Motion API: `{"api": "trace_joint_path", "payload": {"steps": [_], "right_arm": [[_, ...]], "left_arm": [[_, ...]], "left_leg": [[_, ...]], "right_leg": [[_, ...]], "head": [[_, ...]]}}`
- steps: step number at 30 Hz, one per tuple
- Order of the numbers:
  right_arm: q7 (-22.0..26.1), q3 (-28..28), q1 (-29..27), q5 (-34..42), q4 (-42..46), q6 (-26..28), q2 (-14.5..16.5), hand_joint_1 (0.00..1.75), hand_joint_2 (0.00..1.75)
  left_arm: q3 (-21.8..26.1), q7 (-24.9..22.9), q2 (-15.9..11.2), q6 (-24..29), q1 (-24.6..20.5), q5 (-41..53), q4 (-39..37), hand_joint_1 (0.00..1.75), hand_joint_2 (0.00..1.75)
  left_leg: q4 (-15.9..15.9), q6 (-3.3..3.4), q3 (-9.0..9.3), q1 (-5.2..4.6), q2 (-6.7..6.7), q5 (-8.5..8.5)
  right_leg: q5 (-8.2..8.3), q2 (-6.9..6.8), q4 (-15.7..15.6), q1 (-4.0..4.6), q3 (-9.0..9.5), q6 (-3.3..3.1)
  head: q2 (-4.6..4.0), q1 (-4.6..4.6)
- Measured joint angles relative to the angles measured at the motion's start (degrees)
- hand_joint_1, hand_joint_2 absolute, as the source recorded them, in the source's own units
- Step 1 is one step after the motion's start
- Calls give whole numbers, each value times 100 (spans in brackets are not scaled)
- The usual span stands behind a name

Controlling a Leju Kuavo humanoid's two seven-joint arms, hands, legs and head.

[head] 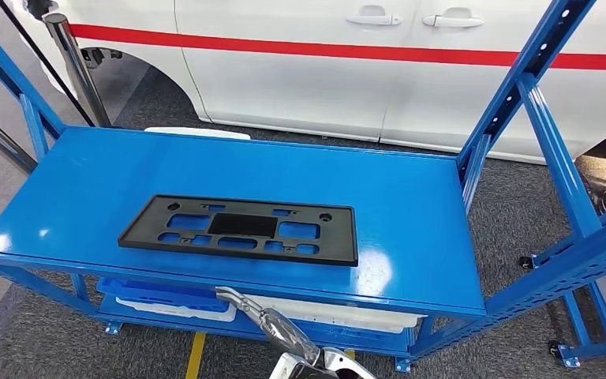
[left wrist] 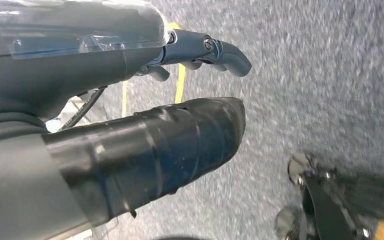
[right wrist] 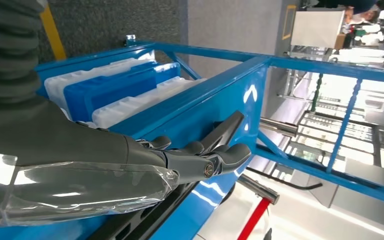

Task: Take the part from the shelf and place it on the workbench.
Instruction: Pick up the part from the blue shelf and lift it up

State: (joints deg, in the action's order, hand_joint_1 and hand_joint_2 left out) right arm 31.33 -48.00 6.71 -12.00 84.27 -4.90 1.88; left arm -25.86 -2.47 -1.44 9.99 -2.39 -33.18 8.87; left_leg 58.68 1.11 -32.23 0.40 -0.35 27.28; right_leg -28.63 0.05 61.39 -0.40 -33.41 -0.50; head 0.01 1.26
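Right hand (head: 284, 332) nearest the head camera, coming up under the front edge of the blue shelf (head: 410, 213). From the right wrist view its fingers (right wrist: 230, 152) are spread and holding nothing, tips just short of the shelf's front edge, clear of the black part (right wrist: 225, 131). Left hand (left wrist: 200, 50) hangs low over grey carpet, fingers loosely apart, nothing in them.

The part lies flat on the shelf's top deck, near the front edge, untouched; it is a thin perforated plate. Below it, white and blue trays (head: 166, 296) sit on the lower level. A white car (head: 323, 71) stands behind the shelf.

Risk, as I judge it: the plate is flat and thin, so fingers may push it back across the slick deck instead of getting under it — or a one-sided grip lets it tilt and slip.
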Motion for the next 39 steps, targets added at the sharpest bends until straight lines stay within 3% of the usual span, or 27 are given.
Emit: {"api": "trace_joint_path", "payload": {"steps": [3,5,7,9,10,11,12,14,16,19,21,23,25,26,27,30,32,36,37,39], "right_arm": [[-4,0,19,1,-39,0,34,0,175],[-5,0,35,1,-55,0,57,0,175],[-5,0,57,1,-68,0,80,0,175],[-5,0,68,2,-92,0,91,0,175],[-5,0,68,2,-106,0,92,0,175],[-5,0,68,2,-118,0,92,0,175],[-5,0,69,2,-126,0,93,0,175],[-8,0,73,2,-130,2,99,0,175],[-38,0,89,-1,-138,31,108,0,175],[-139,0,135,-35,-184,183,141,0,175],[-232,-1,209,-171,-242,441,191,0,175],[-334,-10,303,-382,-338,782,242,0,175],[-422,-33,390,-562,-490,1079,289,0,175],[-456,-45,430,-629,-573,1202,312,0,175],[-484,-56,472,-692,-655,1321,338,0,175],[-560,-70,604,-957,-848,1768,444,0,175],[-691,-85,699,-1388,-984,2296,534,0,175],[-1086,-123,929,-2470,-1394,3409,783,0,175],[-1139,-135,984,-2604,-1481,3526,849,0,175],[-1235,-157,1068,-2804,-1650,3685,947,0,175]], "left_arm": [[0,6,-20,-2,3,-2,0,0,0],[0,8,-25,-2,5,-4,0,0,0],[0,13,-33,-3,3,-4,0,0,0],[0,15,-44,-3,5,-4,0,0,0],[0,15,-48,-3,8,-5,0,0,0],[0,15,-48,-3,14,-5,0,0,0],[0,15,-50,-3,19,-6,0,0,0],[0,17,-58,-1,21,-6,0,0,0],[0,25,-69,8,14,-12,0,0,0],[0,43,-89,28,12,-45,0,0,0],[0,59,-120,41,14,-82,-1,0,0],[0,74,-165,54,14,-112,-2,0,0],[-1,79,-232,69,18,-131,-2,0,0],[-1,80,-271,78,21,-134,-2,0,0],[-2,79,-313,84,24,-137,-2,0,0],[-11,59,-420,96,26,-137,-2,0,0],[-30,40,-510,115,24,-129,-2,0,0],[-102,24,-756,107,8,-121,-1,0,0],[-120,24,-814,104,4,-124,-1,0,0],[-146,25,-911,116,1,-131,-2,0,0]], "left_leg": [[-2,-84,-11,-11,-1,-1],[111,-142,-51,3,1,103],[609,-200,-261,20,5,419],[1351,-245,-594,30,6,747],[1584,-256,-704,33,6,799],[1621,-261,-729,35,6,738],[1423,-259,-642,38,7,572],[594,-237,-259,38,6,145],[36,-187,-11,11,-2,-27],[-43,-96,-5,-14,-8,-24],[-94,-10,11,11,7,-63],[-128,59,14,23,23,-91],[-118,81,-3,9,26,-92],[-109,84,-7,3,23,-91],[-97,84,-10,-2,19,-89],[-46,50,-15,-18,4,-64],[-16,2,-37,-30,3,-49],[28,-144,-74,8,7,-7],[163,-179,-129,15,7,97],[757,-242,-391,30,8,445]], "right_leg": [[15,17,-137,14,38,-52],[46,10,-179,-6,60,-109],[69,-6,-206,-24,75,-150],[73,-13,-204,-22,67,-160],[72,-14,-203,-21,67,-161],[70,-11,-202,-21,69,-161],[67,-7,-202,-22,77,-160],[54,1,-201,-21,98,-147],[52,2,-194,-5,87,-104],[79,3,-209,5,68,-23],[-29,3,-80,6,16,27],[-347,0,440,3,-214,52],[-656,-1,1172,2,-552,54],[-681,-1,1362,3,-642,51],[-605,-1,1365,3,-644,40],[-71,-1,323,22,-146,-31],[37,4,-118,46,45,-64],[83,17,-211,51,56,-162],[102,12,-237,35,64,-190],[117,3,-252,21,67,-216]], "head": [[-1,-2],[-1,-3],[-1,-4],[-1,-4],[-1,-4],[-1,-4],[-1,-4],[-1,-3],[-1,-2],[-1,-2],[-1,0],[-1,1],[-1,1],[-1,1],[-1,1],[-1,0],[-1,-1],[-1,1],[-1,-1],[-1,-3]]}}
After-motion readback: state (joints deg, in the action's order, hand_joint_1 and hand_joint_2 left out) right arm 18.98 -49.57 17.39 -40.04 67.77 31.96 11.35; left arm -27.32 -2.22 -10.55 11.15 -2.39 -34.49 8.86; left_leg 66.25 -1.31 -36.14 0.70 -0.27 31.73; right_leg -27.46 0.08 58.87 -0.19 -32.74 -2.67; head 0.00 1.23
